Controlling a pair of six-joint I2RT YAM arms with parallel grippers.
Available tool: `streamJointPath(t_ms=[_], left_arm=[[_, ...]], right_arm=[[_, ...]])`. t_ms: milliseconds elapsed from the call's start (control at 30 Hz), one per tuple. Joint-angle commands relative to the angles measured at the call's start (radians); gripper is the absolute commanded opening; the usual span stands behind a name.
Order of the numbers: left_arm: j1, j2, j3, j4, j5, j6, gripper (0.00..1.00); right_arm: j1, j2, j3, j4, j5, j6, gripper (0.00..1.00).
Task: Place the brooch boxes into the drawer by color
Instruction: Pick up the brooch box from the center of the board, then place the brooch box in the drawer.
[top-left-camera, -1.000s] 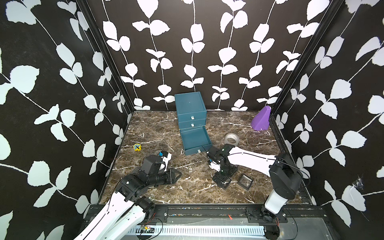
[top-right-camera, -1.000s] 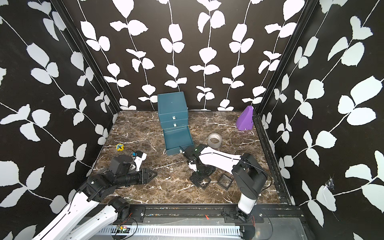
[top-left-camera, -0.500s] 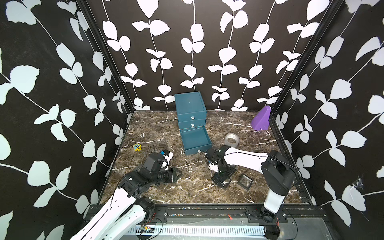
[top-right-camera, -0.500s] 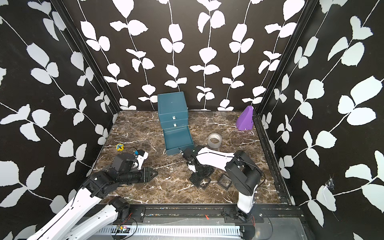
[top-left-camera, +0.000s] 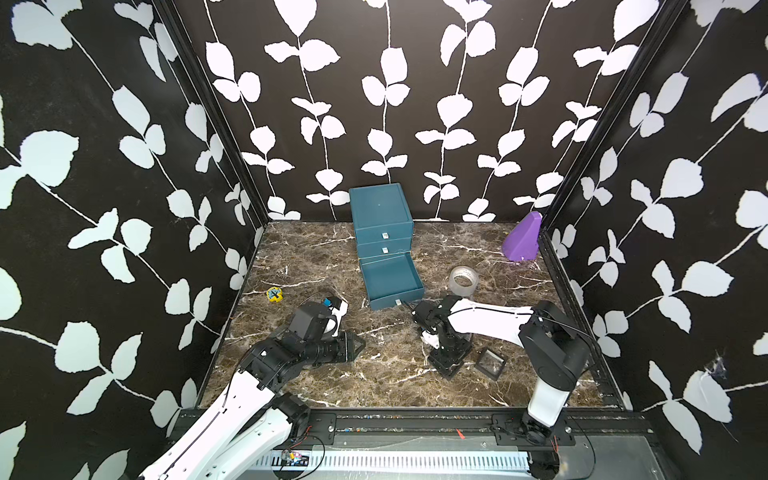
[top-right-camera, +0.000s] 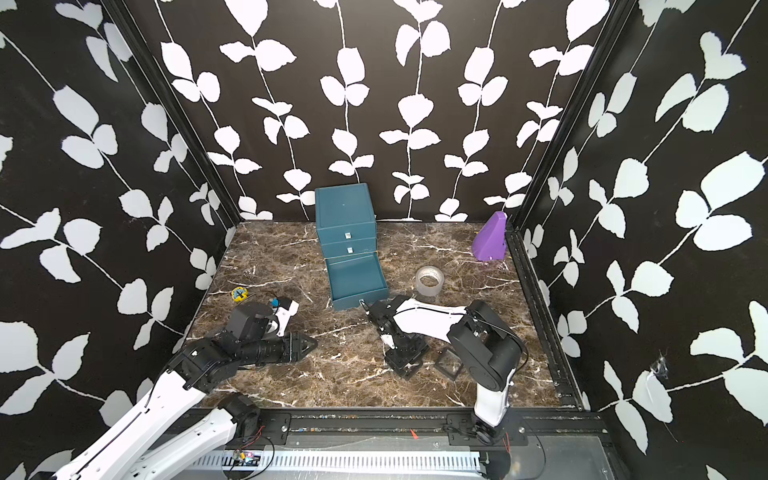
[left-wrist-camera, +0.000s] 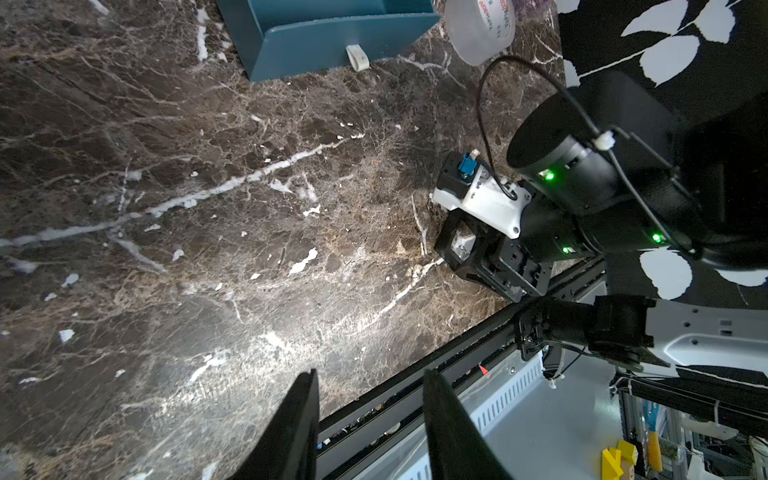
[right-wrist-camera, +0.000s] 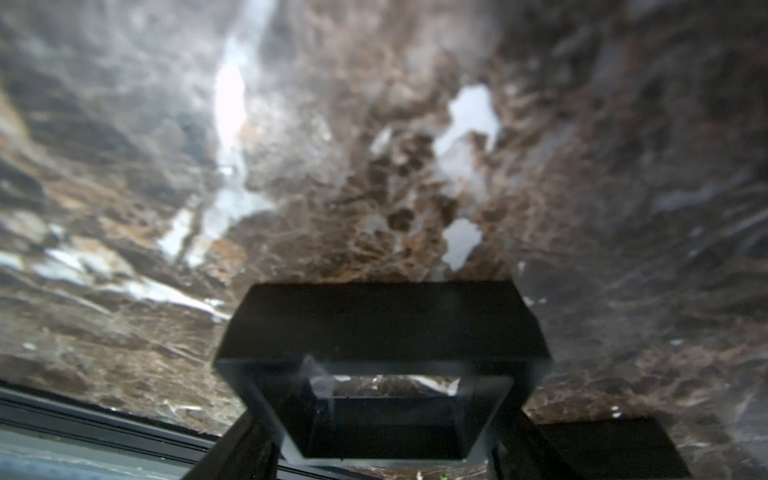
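In both top views the right claw (top-left-camera: 449, 361) points straight down at the brown marble bench (top-left-camera: 311, 257), lower centre-right of the frame, right over a black brooch box (right-wrist-camera: 382, 328). The right wrist view shows that box low in the middle of the frame. It sits between the two dark fingers (right-wrist-camera: 237, 453), one on either side of its frame, with its clear centre facing the camera. The fingers have closed on it and grip it. A second black brooch box (top-left-camera: 490, 363) lies flat on the bench just to the right of the claw, apart from it. The left claw (left-wrist-camera: 369, 376) is partly open with nothing between its fingers. It hangs well above the bench at lower left-centre, well apart from both boxes. The teal drawer chest (top-left-camera: 380, 216) stands at the back centre with its bottom drawer (top-left-camera: 390, 278) pulled out toward the right claw. A clear tape roll (top-left-camera: 464, 280) sits just right of that open drawer.
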Motion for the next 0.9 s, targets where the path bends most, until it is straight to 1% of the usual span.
streamJointPath(t_ms=[0, 100, 233, 267, 400, 600, 733, 867], left_arm=[[-0.003, 0.003, 0.029, 0.021, -0.008, 0.017, 0.39], [-0.002, 0.011, 0.032, 0.026, -0.024, 0.021, 0.39], [-0.002, 0.036, 0.052, 0.046, -0.070, 0.025, 0.39], [-0.001, 0.048, 0.061, 0.049, -0.079, 0.024, 0.39], [0.017, 0.131, 0.112, 0.056, -0.115, 0.017, 0.39], [0.097, 0.189, 0.099, 0.174, -0.103, -0.051, 0.39], [0.148, 0.199, 0.097, 0.213, -0.116, -0.057, 0.39], [0.196, 0.206, 0.090, 0.262, -0.113, -0.062, 0.39]], right_arm=[[0.008, -0.044, -0.002, 0.015, 0.053, 0.044, 0.60], [0.008, -0.084, 0.062, -0.003, 0.079, 0.074, 0.53], [0.005, -0.085, 0.204, -0.040, 0.110, 0.123, 0.52], [0.005, -0.079, 0.263, -0.044, 0.118, 0.135, 0.52], [0.003, -0.031, 0.439, -0.031, 0.133, 0.190, 0.51], [-0.010, 0.121, 0.726, -0.016, 0.149, 0.261, 0.50], [-0.030, 0.254, 0.906, -0.031, 0.136, 0.310, 0.49], [-0.038, 0.349, 1.004, -0.018, 0.135, 0.334, 0.48]])
